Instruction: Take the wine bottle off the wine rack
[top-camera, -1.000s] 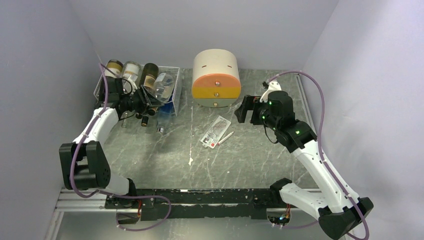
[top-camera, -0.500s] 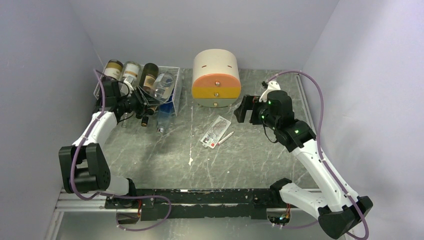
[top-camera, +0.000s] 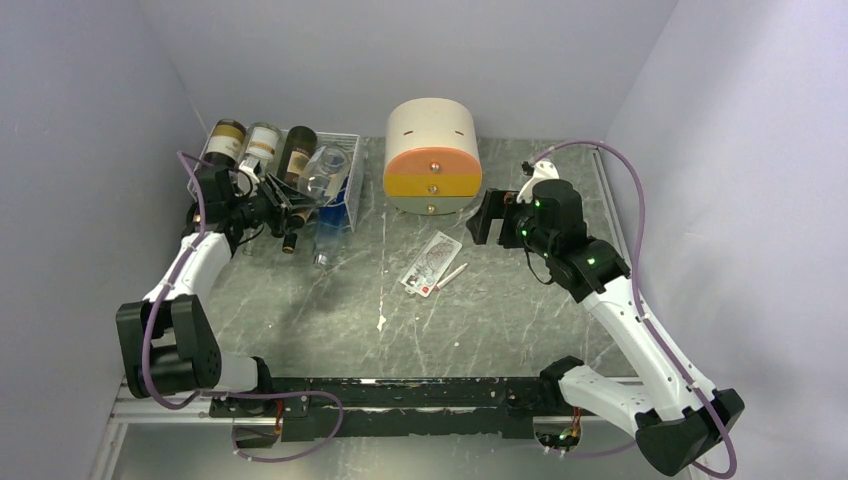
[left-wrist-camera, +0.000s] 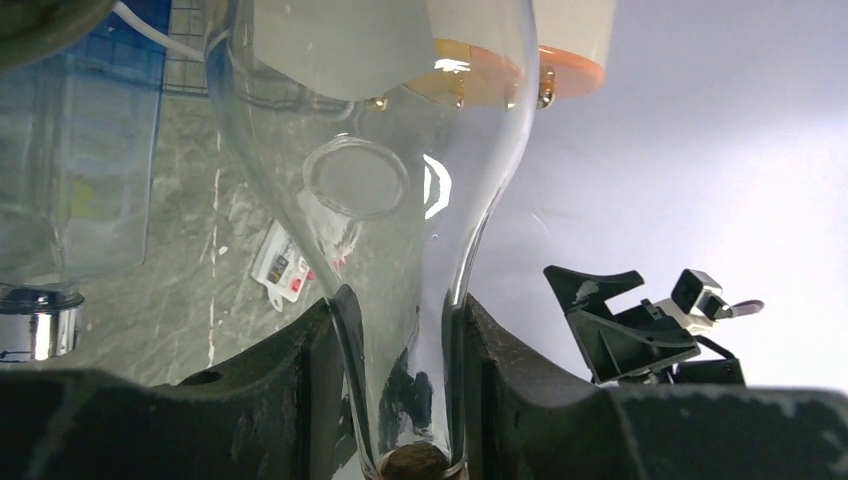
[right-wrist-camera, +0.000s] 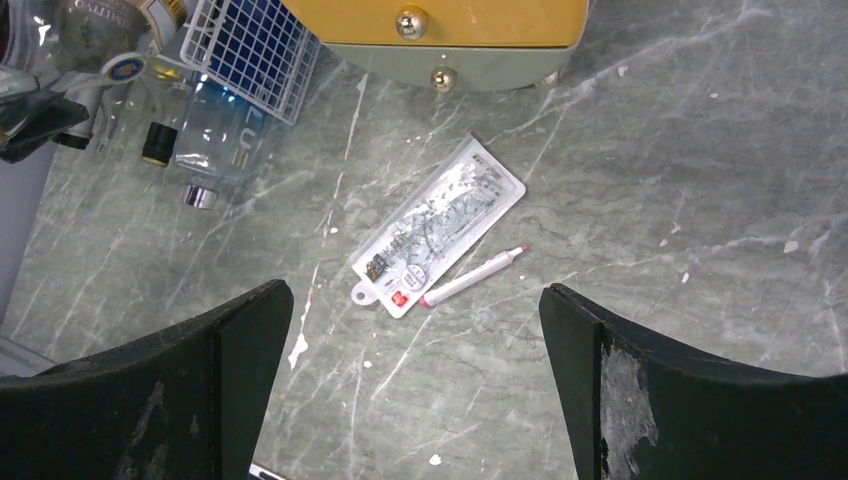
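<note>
The white wire wine rack (top-camera: 350, 190) stands at the table's far left corner with several bottles lying on it. The wine bottle (top-camera: 325, 170) is clear glass, and its body is over the rack's right end. My left gripper (top-camera: 288, 203) is shut on its neck. In the left wrist view the wine bottle (left-wrist-camera: 380, 150) widens away from my left gripper (left-wrist-camera: 400, 315), whose jaws press both sides of the neck above the cork. My right gripper (top-camera: 487, 217) hangs open over the table's middle, its jaws wide over bare marble in the right wrist view (right-wrist-camera: 412, 295).
A round cream-and-orange drawer cabinet (top-camera: 432, 155) stands right of the rack. A plastic packet (top-camera: 431, 262) and a pink-tipped pen (top-camera: 452, 275) lie mid-table. Dark labelled bottles (top-camera: 262, 146) fill the rack's left side, and a bluish bottle (top-camera: 328, 235) pokes out lower down. The left wall is close.
My left arm has risen a little and turned with the clear bottle's neck in its grip, and the bottle's far end has tipped up a little. The right arm has barely moved.
</note>
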